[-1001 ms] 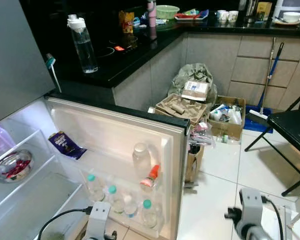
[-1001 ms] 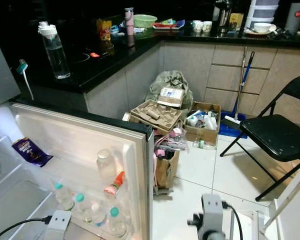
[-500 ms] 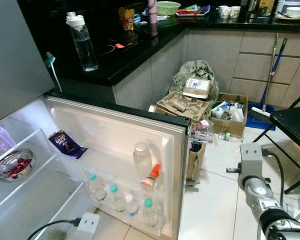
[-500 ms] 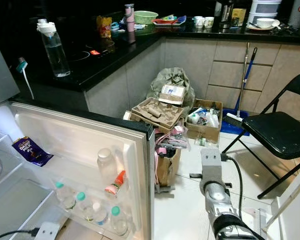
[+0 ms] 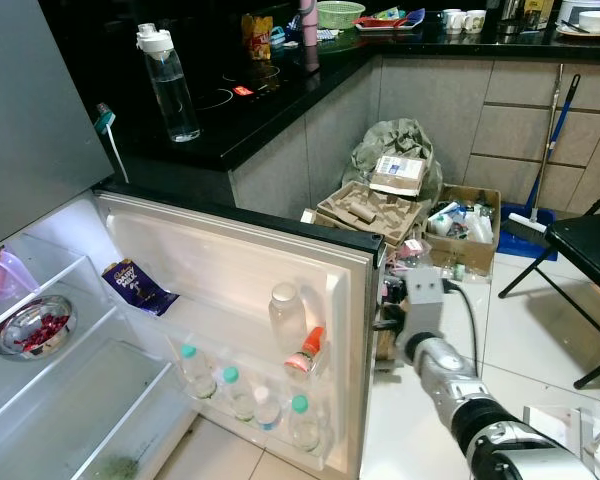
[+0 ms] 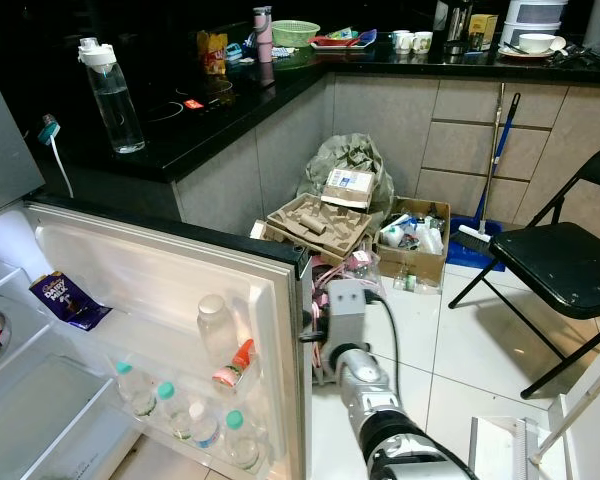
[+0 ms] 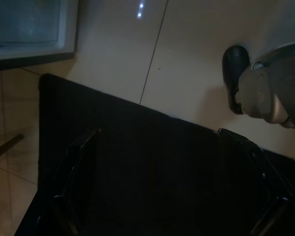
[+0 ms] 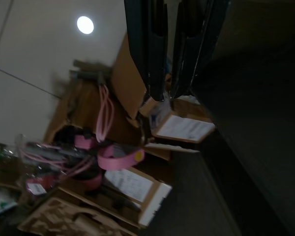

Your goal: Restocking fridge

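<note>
— Where's your right gripper [image 8: 167, 93]?

— At the outer edge of the open fridge door [image 5: 230, 270], fingers pressed nearly together with nothing between them. Your left gripper [image 7: 162, 182] hangs over a dark mat [image 7: 137, 162], fingers spread wide (very dim there).

— Any writing you can read?

— The purple packet [image 5: 135, 290] on the door's upper shelf reads "Dairy Milk". Below it stand a clear bottle [image 5: 287, 315], a red-capped sauce bottle [image 5: 302, 355] and teal-capped bottles [image 5: 230, 392]. Boxes [image 8: 132, 184] beside the door carry labels too blurred to read.
</note>
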Controlling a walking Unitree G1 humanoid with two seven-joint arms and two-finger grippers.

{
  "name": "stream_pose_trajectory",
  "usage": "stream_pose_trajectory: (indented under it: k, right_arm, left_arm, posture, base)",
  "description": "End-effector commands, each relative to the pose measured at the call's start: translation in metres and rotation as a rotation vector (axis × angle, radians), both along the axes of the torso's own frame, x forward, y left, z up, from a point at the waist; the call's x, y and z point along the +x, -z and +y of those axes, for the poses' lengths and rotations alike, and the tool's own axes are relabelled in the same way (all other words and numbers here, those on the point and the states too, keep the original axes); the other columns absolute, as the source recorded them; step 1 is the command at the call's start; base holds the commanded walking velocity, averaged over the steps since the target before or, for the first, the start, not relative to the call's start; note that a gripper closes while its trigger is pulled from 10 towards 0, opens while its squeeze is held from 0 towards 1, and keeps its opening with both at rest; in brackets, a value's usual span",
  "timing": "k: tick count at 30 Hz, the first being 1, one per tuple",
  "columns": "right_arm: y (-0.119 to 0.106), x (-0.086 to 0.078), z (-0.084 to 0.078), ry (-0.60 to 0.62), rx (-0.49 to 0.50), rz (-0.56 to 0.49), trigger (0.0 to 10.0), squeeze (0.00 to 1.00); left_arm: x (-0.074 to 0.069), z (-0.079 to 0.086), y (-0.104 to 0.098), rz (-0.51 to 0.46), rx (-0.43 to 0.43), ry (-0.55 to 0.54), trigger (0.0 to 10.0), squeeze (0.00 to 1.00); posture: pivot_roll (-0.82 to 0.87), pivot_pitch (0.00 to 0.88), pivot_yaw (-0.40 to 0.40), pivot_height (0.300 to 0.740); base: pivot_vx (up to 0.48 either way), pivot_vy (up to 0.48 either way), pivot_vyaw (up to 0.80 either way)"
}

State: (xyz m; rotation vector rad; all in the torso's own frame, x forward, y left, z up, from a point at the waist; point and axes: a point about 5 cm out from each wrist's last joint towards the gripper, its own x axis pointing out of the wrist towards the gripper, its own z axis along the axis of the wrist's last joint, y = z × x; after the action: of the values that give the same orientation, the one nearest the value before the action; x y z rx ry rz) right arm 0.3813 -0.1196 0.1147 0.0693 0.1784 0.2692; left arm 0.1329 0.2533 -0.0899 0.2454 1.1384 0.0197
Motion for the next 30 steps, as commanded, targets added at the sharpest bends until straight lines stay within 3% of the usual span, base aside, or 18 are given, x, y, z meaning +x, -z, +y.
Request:
stream_pose_trajectory:
  k: [1,2,6,9,13,14,16,17,19,24,28,30]
  right_arm:
    - [0.001,-0.004,0.014,-0.108,0.031,-0.015,10.0,0.00]
    - [0.001,-0.004,0.014,-0.108,0.031,-0.015,10.0,0.00]
    - [0.000,-0.009,0.028,-0.297,0.134,-0.009,10.0,0.00]
    - [-0.001,-0.013,0.034,-0.391,0.183,-0.004,10.0,0.00]
    - [-0.003,-0.024,0.052,-0.636,0.273,0.020,10.0,0.00]
    - [-0.003,-0.024,0.052,-0.636,0.273,0.020,10.0,0.00]
    - [-0.006,-0.035,0.063,-0.802,0.333,0.033,10.0,0.00]
    - [-0.006,-0.035,0.063,-0.802,0.333,0.033,10.0,0.00]
    - [-0.011,-0.049,0.070,-0.989,0.402,0.060,10.0,0.00]
    - [-0.012,-0.064,0.070,-1.144,0.451,0.111,10.0,0.00]
    - [-0.004,-0.064,0.066,-1.126,0.418,0.131,10.0,0.00]
    - [0.006,-0.060,0.061,-1.049,0.356,0.150,10.0,0.00]
  left_arm:
    - [-0.007,-0.005,0.004,0.028,0.011,0.011,10.0,0.00]
    - [-0.007,-0.005,0.004,0.028,0.011,0.011,10.0,0.00]
    - [-0.003,-0.045,0.013,0.030,-0.012,0.031,10.0,0.00]
    - [-0.002,-0.057,0.015,0.031,-0.021,0.042,10.0,0.00]
    - [-0.003,-0.072,0.017,0.044,-0.030,0.065,10.0,0.00]
    - [-0.003,-0.072,0.017,0.044,-0.030,0.065,10.0,0.00]
    - [-0.004,-0.078,0.018,0.053,-0.033,0.072,10.0,0.00]
    - [-0.004,-0.078,0.018,0.053,-0.033,0.072,10.0,0.00]
    - [-0.005,-0.074,0.018,0.058,-0.029,0.074,10.0,0.00]
    - [-0.004,-0.066,0.017,0.061,-0.017,0.073,10.0,0.00]
    - [-0.004,-0.065,0.017,0.063,-0.015,0.072,10.0,0.00]
    - [-0.004,-0.065,0.017,0.064,-0.014,0.071,10.0,0.00]
  posture:
    - [-0.08,0.139,0.067,0.734]
    - [-0.08,0.139,0.067,0.734]
    - [-0.08,0.136,0.070,0.734]
    - [-0.08,0.136,0.070,0.734]
    - [-0.08,0.136,0.075,0.734]
    - [-0.08,0.136,0.075,0.734]
    - [-0.08,0.137,0.078,0.734]
    - [-0.08,0.137,0.078,0.734]
    - [-0.08,0.137,0.078,0.734]
    - [-0.08,0.138,0.078,0.734]
    - [-0.08,0.137,0.076,0.734]
    - [-0.08,0.137,0.076,0.734]
  base:
    - [0.000,0.000,0.00]
    - [0.000,0.000,0.00]
    - [0.000,0.000,0.00]
    - [0.000,0.000,0.00]
    - [0.000,0.000,0.00]
    - [0.000,0.000,0.00]
    - [0.000,0.000,0.00]
    - [0.000,0.000,0.00]
    - [0.000,0.000,0.00]
    - [0.000,0.000,0.00]
    - [0.000,0.000,0.00]
    - [0.000,0.000,0.00]
